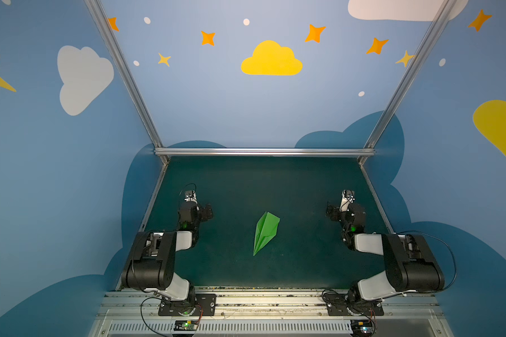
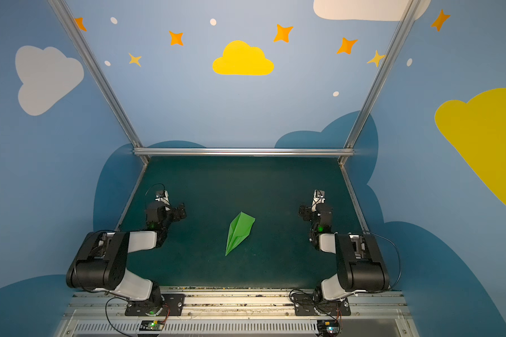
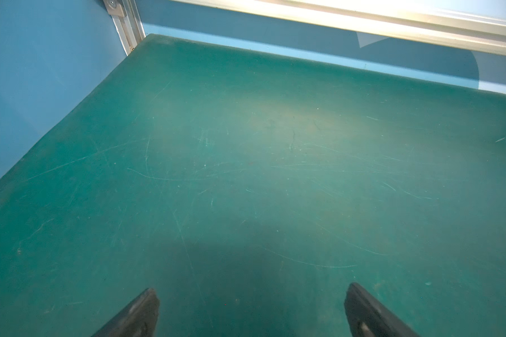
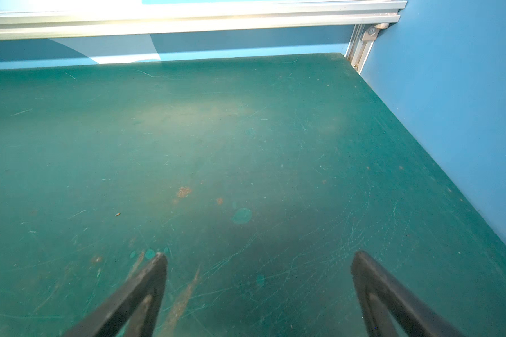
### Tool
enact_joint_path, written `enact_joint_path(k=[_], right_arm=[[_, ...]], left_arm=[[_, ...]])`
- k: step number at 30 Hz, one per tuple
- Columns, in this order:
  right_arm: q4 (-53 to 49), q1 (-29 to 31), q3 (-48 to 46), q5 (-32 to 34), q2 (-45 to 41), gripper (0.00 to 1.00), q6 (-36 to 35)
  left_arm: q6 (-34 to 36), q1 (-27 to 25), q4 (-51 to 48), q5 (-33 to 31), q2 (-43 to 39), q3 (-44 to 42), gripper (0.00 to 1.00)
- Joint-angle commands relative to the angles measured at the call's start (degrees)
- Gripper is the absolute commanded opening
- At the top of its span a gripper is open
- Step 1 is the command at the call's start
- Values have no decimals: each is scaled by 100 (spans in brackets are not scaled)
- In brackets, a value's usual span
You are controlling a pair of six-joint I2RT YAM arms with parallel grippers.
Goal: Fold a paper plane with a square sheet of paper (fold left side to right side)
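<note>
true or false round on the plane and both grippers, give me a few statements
1. The plane lies on the mat between the two arms. True.
2. The left gripper is shut on the plane. False: it is open and holds nothing.
3. The right gripper is open, with only mat between its fingers. True.
4. The plane's pointed tip faces the back wall. False: it points toward the near edge, where the arm bases are.

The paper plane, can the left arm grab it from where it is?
Probably yes. The paper plane lies mid-mat, with only bare mat between it and the left tool, which is open and empty.
</note>
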Motion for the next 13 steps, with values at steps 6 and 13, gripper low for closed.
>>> enact_joint_path(k=[6,13], right_arm=[[-29,34,42,63,23,97,63],[18,46,10,74,1,97,55]], left_arm=[[22,2,99,43,-89,12,100],[20,0,99,43,-89,19,100]])
